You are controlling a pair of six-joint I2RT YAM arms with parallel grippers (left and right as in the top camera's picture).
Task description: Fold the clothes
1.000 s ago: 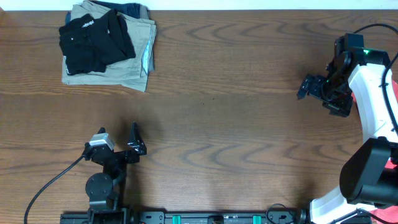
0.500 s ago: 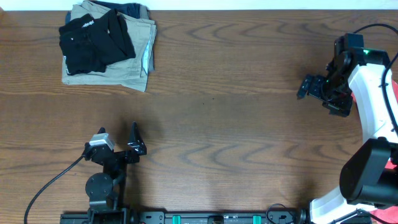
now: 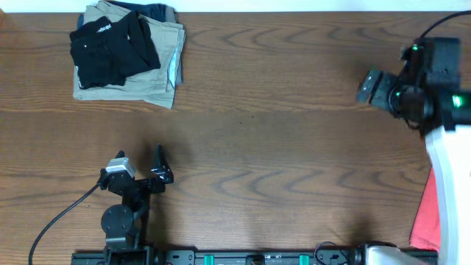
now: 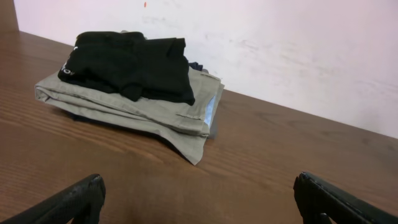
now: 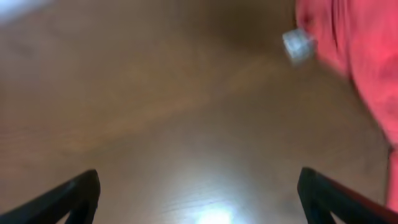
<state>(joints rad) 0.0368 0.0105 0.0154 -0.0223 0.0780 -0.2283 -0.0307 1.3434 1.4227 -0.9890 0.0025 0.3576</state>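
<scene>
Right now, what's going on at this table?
Nothing is being handled. The black garment lies on top of folded khaki trousers at the far left of the table. The left gripper sits open and empty near the front edge, facing that pile. The right gripper is open and empty at the far right, near a red shirt.

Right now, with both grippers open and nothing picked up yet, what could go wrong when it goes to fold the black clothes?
1. The black garment lies on top of the khaki trousers, so a deep pinch could catch both layers and drag the whole stack.
2. The red shirt lies close to the right gripper; it might get snagged or grabbed by mistake.
</scene>
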